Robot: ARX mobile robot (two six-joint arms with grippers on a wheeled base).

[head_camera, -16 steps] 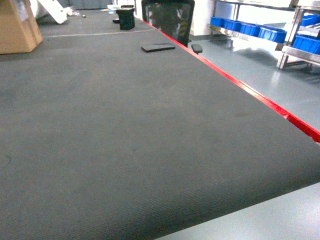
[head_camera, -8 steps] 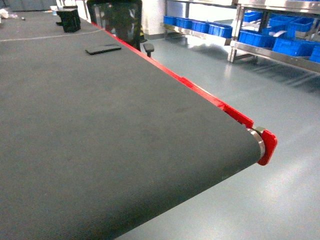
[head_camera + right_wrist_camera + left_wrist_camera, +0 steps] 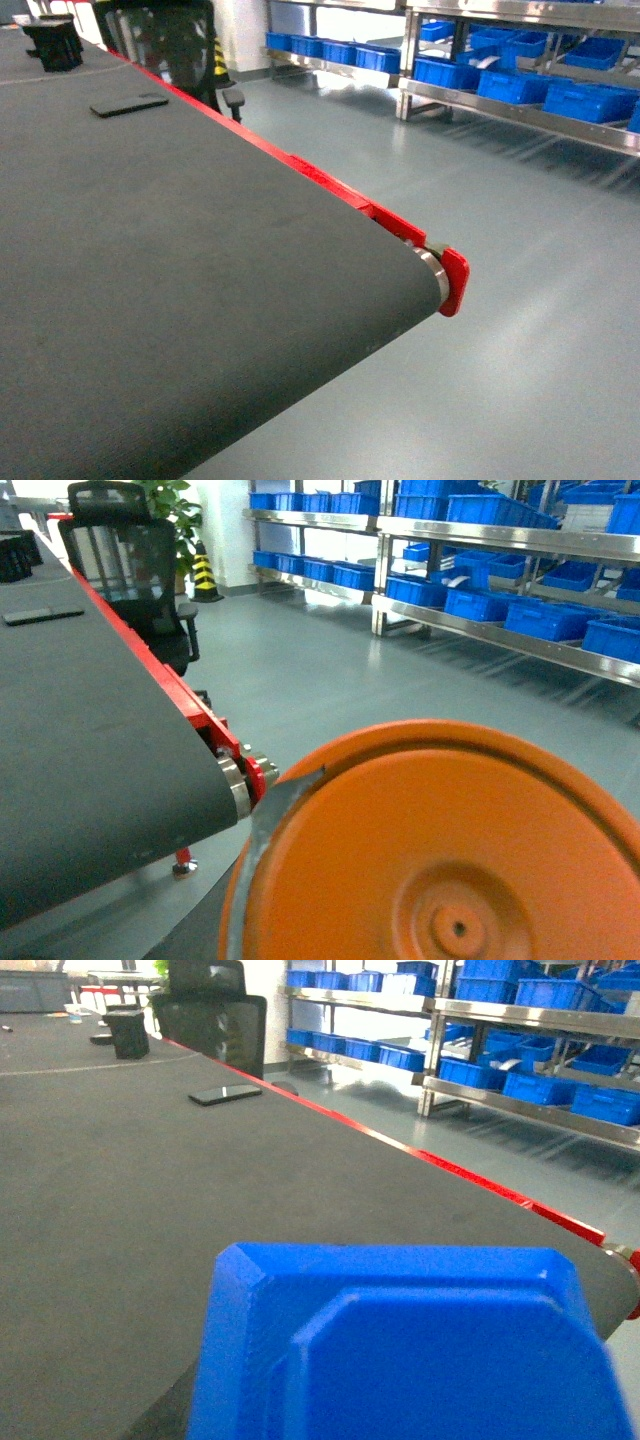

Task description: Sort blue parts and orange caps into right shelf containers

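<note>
A blue part (image 3: 410, 1345) fills the lower half of the left wrist view, close under the camera, above the near edge of the dark conveyor belt (image 3: 150, 260). The left gripper itself is not seen, so its grasp cannot be told. An orange cap (image 3: 440, 850), round with a small centre hole, fills the lower right of the right wrist view, off the belt's end and above the grey floor (image 3: 330, 650). The right gripper is likewise out of sight. No gripper is seen in the head view.

Blue crates (image 3: 520, 85) are ranged on steel shelves (image 3: 500, 105) across the floor, well apart from the belt; their contents cannot be made out. A red rail (image 3: 330, 185) runs along the belt's right edge. A black phone (image 3: 128, 104) lies near that edge, far up the belt. A black mesh chair (image 3: 135, 570) stands beside the rail.
</note>
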